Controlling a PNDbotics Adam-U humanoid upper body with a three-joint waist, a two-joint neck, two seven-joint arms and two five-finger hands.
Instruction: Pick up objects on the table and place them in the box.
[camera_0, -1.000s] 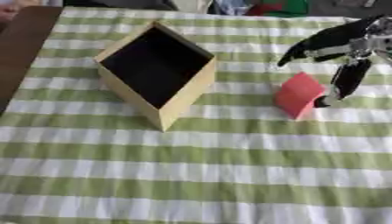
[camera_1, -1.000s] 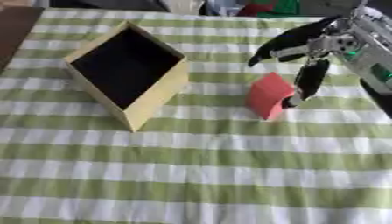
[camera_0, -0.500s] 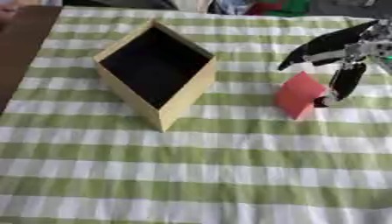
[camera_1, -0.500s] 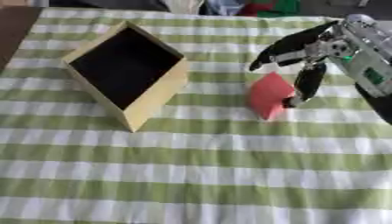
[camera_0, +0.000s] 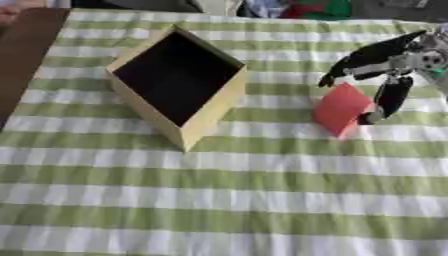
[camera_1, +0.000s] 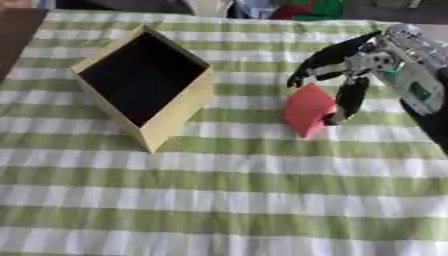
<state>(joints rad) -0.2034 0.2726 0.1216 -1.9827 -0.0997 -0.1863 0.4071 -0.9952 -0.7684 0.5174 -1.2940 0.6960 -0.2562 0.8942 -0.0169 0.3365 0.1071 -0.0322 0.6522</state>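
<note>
A red block (camera_0: 340, 108) stands on the green and white striped cloth, right of the middle. My right hand (camera_1: 350, 62) comes in from the right and hangs just over it, open: the fingers reach out above the block's far side and the thumb (camera_0: 388, 99) points down along its right face. I cannot tell whether anything touches the block. The tan cardboard box (camera_0: 203, 117) with a dark inside lies open at the left, apart from the block. My left hand shows in neither view.
A brown table edge (camera_0: 26, 55) shows bare at the far left beyond the cloth. Coloured clutter (camera_0: 293, 7) lies past the far edge. Striped cloth (camera_0: 227, 205) spreads across the whole near half.
The right hand has shifted slightly lower and closer round the red block. Block and box stay where they were.
</note>
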